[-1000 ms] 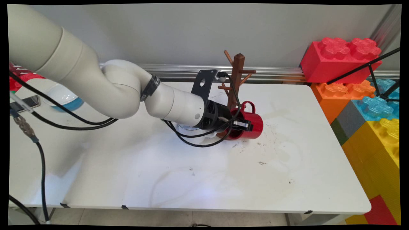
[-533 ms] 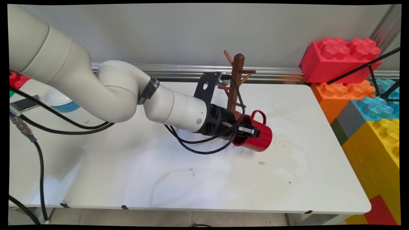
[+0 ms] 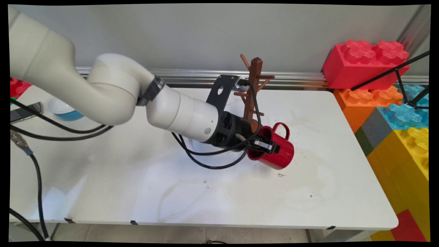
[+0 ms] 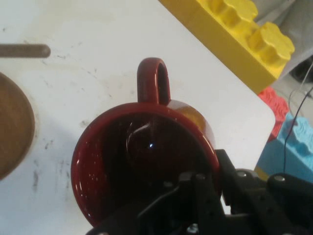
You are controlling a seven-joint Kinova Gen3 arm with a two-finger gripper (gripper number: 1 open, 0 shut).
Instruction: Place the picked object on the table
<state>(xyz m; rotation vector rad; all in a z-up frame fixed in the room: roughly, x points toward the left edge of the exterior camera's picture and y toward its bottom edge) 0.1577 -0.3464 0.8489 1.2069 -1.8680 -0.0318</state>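
The end effector (image 3: 265, 145) grips the tilted red mug (image 3: 276, 151) by its rim, beside the wooden mug tree (image 3: 253, 91) near the surface's (image 3: 137, 178) far edge.

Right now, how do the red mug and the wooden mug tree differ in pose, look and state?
The red mug is tilted on its side with its mouth toward the arm; the wooden mug tree stands upright. The mug is glossy red and rounded, the tree brown, a slim post with bare pegs. The claw is clamped on the mug's rim, one finger inside it; the tree stands free. Both are over the white table.
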